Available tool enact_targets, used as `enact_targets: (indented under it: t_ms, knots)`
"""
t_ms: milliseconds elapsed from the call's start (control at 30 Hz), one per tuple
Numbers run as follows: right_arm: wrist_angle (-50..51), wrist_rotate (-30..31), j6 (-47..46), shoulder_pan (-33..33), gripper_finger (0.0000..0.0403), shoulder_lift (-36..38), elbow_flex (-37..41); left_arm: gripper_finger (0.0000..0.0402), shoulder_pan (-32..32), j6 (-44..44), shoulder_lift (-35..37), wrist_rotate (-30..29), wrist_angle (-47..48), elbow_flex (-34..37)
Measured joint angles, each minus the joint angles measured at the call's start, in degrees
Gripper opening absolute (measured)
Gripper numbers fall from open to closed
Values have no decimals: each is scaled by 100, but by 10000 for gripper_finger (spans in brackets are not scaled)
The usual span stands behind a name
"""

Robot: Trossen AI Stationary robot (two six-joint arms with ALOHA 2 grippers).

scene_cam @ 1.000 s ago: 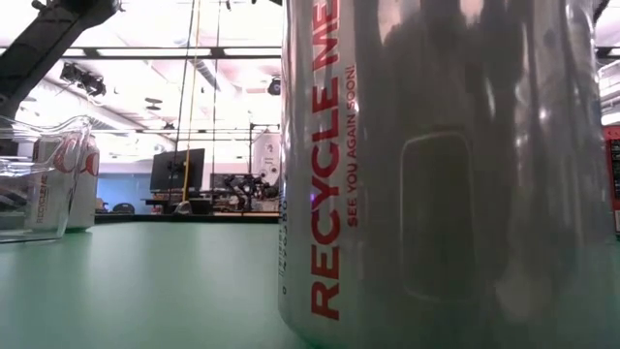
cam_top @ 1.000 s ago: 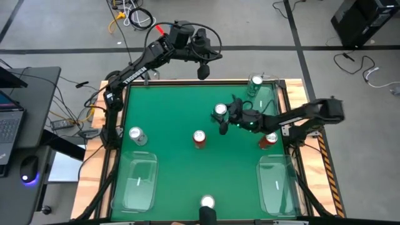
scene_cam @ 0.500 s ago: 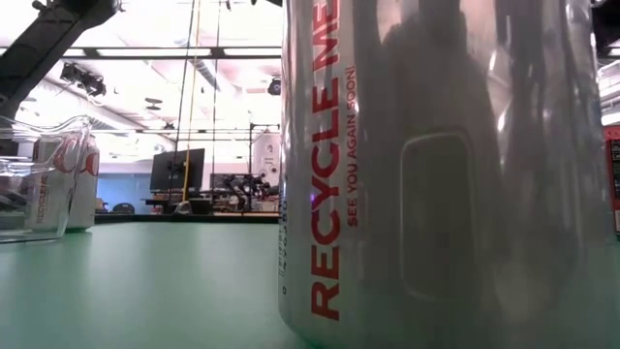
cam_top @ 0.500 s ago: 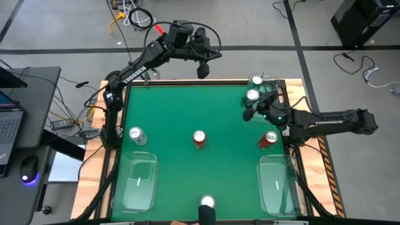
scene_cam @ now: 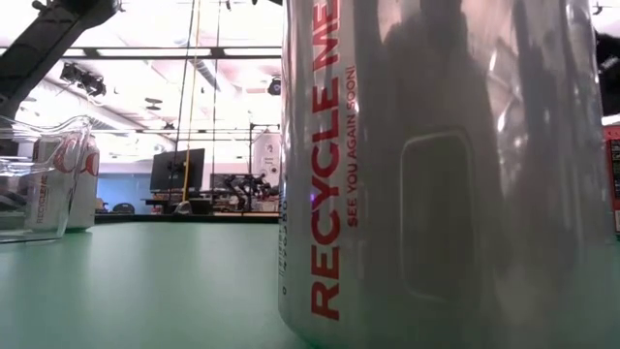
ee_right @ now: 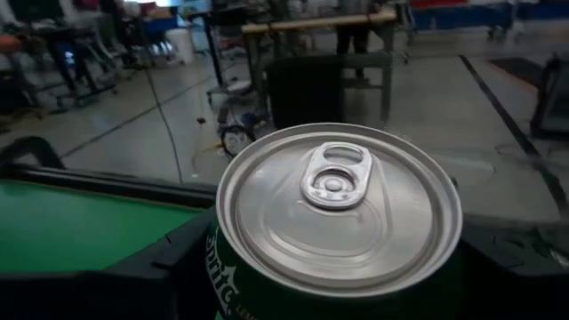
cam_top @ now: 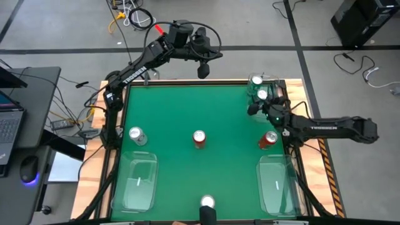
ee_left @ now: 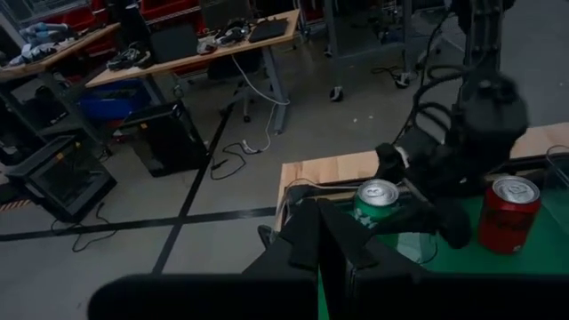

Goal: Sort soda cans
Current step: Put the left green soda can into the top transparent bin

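My right gripper (cam_top: 261, 100) is shut on a green can (cam_top: 262, 95) at the table's far right, just beside the second green can (cam_top: 256, 80), which stands in the far right clear tray (cam_top: 275, 89). Two red cans (cam_top: 199, 139) (cam_top: 270, 139) stand at mid-table and at the right. One silver can (cam_top: 136, 134) stands at the left. The other silver can (cam_top: 207, 202) stands at the near edge and fills the low view (scene_cam: 436, 174). My left gripper (cam_top: 203, 72) hangs shut above the table's far edge. My right gripper pinches the green can's side wall (ee_right: 222, 267) between its two fingers (ee_right: 169, 258), one on each side below the silver top (ee_right: 338, 204). The fingers come from the near right, slanting a little downward. The can stays upright in the hold (ee_left: 378, 200).
Clear trays lie at the near left (cam_top: 137, 181) and near right (cam_top: 278, 184) corners. A wooden rim (cam_top: 299, 106) frames the green table. A desk with a laptop stands off the left side. The low view shows a tray wall (scene_cam: 29, 174) before the left silver can (scene_cam: 58, 184).
My right gripper has carried the green can from the table's middle toward the far right corner, first fast, then only a little farther right. The can stays upright and is now held in the air over the far right tray, next to the green can there. The right arm has folded back, its elbow pushed farther out past the table's right edge.
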State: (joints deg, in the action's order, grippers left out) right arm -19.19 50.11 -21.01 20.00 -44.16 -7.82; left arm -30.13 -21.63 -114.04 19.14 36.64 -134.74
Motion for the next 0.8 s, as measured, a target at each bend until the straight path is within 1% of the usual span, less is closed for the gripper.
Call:
enact_targets:
  t_ms: [133,233,433,700,800]
  knots:
    - [-89,-292,-183,385,293,-206,114,0,0,0,0,0,-1,0]
    - [-339,-568,-196,622,293,-477,120,0,0,0,0,0,-7,0]
    - [-950,-945,-91,1016,293,-1259,123,0,0,0,0,2,-17,0]
    - [-2208,-1372,61,1319,293,-2311,108,0,0,-6,0,0,-13,0]
    - [-2460,-1415,70,1392,293,-2579,96,0,0,-16,0,0,-15,0]
